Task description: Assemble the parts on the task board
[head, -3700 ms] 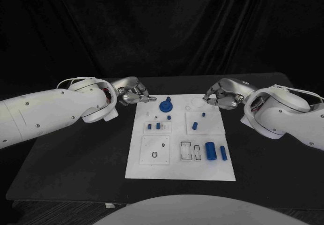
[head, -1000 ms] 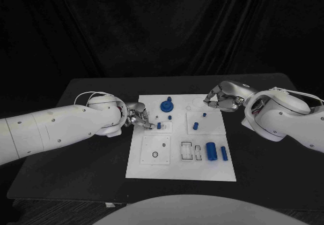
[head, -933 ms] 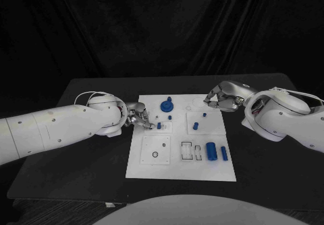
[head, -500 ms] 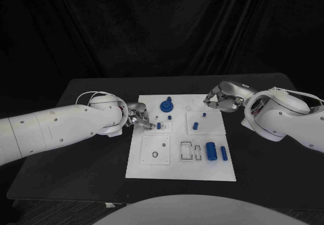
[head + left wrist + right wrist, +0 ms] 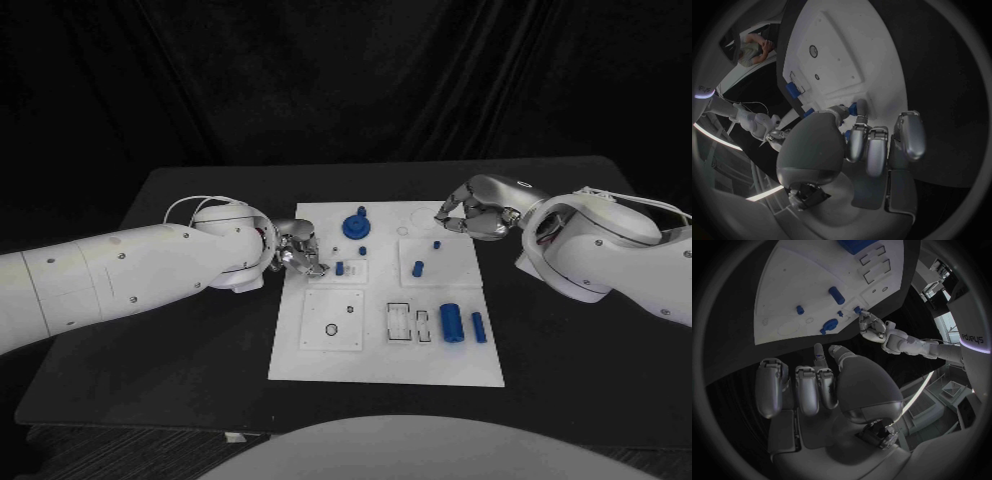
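The white task board (image 5: 387, 352) lies mid-table with blue parts on it. My left hand (image 5: 299, 254) is at the board's left edge, over the small-peg plate. In the left wrist view this hand (image 5: 870, 145) pinches a small blue peg (image 5: 853, 107) between thumb and a finger, right at the board (image 5: 836, 55). A second small peg (image 5: 339, 268) stands just beside it. My right hand (image 5: 477, 214) hovers by the board's far right corner, fingers curled with nothing in them; the right wrist view shows that hand (image 5: 811, 385) off the board (image 5: 811, 275).
A blue knob piece (image 5: 356, 224) stands at the board's far middle. A blue peg (image 5: 417, 268) lies right of centre. A large blue cylinder (image 5: 450, 322) and a slimmer one (image 5: 477, 327) lie near the board's right edge. Black table (image 5: 159, 340) surrounds the board.
My left hand came from the board's far left corner down along the left edge to the small pegs, and has hardly moved in the last second. The right hand stayed in place.
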Robot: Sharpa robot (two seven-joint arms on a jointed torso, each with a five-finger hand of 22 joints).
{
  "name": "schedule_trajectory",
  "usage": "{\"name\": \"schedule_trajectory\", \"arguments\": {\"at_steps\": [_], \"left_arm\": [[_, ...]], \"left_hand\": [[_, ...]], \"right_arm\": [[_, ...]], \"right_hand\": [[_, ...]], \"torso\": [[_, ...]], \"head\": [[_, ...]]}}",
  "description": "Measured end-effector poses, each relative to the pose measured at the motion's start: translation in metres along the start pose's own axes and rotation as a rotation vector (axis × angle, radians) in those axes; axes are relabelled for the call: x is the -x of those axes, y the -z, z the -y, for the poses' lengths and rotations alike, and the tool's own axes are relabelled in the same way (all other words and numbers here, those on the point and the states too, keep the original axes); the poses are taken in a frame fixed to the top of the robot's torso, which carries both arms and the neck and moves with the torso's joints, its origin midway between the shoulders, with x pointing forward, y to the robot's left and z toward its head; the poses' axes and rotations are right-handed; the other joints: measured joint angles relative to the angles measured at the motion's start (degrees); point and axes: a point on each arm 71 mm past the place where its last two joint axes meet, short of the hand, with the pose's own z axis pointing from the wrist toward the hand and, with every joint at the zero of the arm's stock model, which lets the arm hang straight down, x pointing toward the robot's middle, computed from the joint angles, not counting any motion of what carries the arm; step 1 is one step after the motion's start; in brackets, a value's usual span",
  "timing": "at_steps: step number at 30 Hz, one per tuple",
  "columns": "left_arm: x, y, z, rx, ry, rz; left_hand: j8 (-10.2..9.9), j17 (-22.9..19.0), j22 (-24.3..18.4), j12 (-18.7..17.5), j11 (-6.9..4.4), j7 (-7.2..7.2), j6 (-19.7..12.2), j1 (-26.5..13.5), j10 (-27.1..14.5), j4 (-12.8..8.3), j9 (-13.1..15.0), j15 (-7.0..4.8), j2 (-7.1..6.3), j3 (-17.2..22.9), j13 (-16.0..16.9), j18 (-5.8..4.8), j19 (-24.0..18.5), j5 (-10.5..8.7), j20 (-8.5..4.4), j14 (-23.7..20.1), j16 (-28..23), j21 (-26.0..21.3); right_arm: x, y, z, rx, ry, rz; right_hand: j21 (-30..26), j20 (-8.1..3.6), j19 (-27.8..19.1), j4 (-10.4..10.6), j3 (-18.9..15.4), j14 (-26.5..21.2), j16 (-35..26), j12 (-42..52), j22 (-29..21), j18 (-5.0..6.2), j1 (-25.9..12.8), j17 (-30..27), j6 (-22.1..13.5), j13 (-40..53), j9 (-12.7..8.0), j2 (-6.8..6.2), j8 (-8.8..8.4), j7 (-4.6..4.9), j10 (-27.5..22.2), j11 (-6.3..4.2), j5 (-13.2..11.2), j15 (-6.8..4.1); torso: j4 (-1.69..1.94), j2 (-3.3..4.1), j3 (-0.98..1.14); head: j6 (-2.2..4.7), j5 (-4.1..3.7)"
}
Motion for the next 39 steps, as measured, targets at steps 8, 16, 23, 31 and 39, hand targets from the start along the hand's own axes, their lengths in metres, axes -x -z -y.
{"name": "schedule_trajectory", "arguments": {"at_steps": [8, 16, 23, 31, 39], "left_arm": [[0.0, 0.0, -0.001, -0.001, 0.005, 0.015], [0.001, 0.002, -0.002, -0.002, 0.012, 0.031], [0.0, 0.006, -0.004, -0.003, 0.017, 0.037], [0.0, 0.013, -0.009, 0.003, 0.025, 0.046], [0.01, 0.02, -0.006, -0.007, 0.053, 0.06]], "left_hand": [[0.3, 0.0, 0.0, -0.4, 0.3, 0.01, 0.4, -2.7, -0.1, -2.2, 1.2, -0.01, -1.94, 5.2, 0.0, 0.0, 0.0, 0.1, 0.0, 0.0, 0.0, 0.0], [0.6, 0.0, 0.0, -0.4, 0.3, 0.23, 0.6, -3.9, -0.1, -5.3, 1.6, -0.01, -2.17, 8.3, 0.0, -0.01, 0.0, 0.26, 0.0, 0.0, 0.0, 0.2], [1.0, 0.0, 0.0, -0.4, 0.3, 0.31, 0.7, -4.2, -0.1, -6.1, 1.9, -0.02, -2.43, 8.5, 0.0, 0.0, 0.2, 0.25, 0.22, 0.0, 0.0, 0.5], [1.0, 0.0, 0.0, -0.7, 0.31, 0.31, 0.7, -4.3, -0.1, -6.1, 2.0, -0.02, -2.55, 8.5, 0.0, 0.0, 0.2, 0.25, 0.22, 0.0, 0.0, 0.5], [1.0, 0.0, 0.0, -0.9, 0.32, 0.31, 0.7, -4.5, -0.1, -6.1, 2.0, -0.02, -2.33, 8.5, 0.0, 0.0, 0.2, 0.23, 0.22, 0.0, 0.0, 0.5]], "right_arm": [[-0.001, 0.0, 0.0, -0.001, 0.0, -0.002], [-0.001, 0.0, 0.0, -0.001, 0.0, -0.005], [-0.002, 0.0, 0.001, -0.002, 0.0, -0.008], [-0.003, 0.0, 0.001, -0.003, 0.0, -0.011], [-0.003, -0.001, 0.002, -0.006, 0.001, -0.012]], "right_hand": [[0.0, 0.0, 0.0, -0.1, 0.1, 0.0, 0.0, 0.0, 0.0, -0.01, 0.1, 0.0, 0.0, 0.0, 0.0, -0.06, 0.0, 0.0, 0.0, 0.0, 0.0, 0.0], [-0.3, 0.0, 0.0, -0.1, 0.1, 0.0, -0.2, 0.0, 0.0, -0.01, 0.1, 0.0, 0.0, 0.0, 0.0, -0.06, 0.0, 0.0, 0.0, 0.0, 0.0, 0.0], [-0.5, 0.0, 0.0, -0.2, 0.2, 0.0, -0.2, 0.0, 0.0, 0.0, 0.1, 0.0, 0.0, 0.0, 0.0, -0.06, 0.0, 0.0, 0.0, 0.0, 0.0, 0.0], [-0.7, 0.0, 0.0, -0.2, 0.2, 0.0, -0.2, 0.0, 0.0, -0.01, 0.1, 0.0, 0.0, 0.0, 0.0, -0.06, 0.0, 0.0, 0.0, 0.0, 0.0, 0.0], [-0.7, 0.0, 0.0, -0.2, 0.2, 0.0, -0.2, 0.0, 0.0, 0.0, 0.1, 0.0, 0.0, 0.0, 0.0, -0.06, 0.0, 0.0, 0.0, 0.0, 0.0, 0.0]], "torso": [[0.02, 0.03, -0.01], [0.03, 0.01, -0.01], [0.02, 0.0, -0.01], [0.01, -0.01, 0.0], [0.01, -0.07, 0.05]], "head": [[0.0, -0.14], [0.0, -0.18], [0.0, -0.49], [0.0, -0.62], [0.0, -0.86]]}}
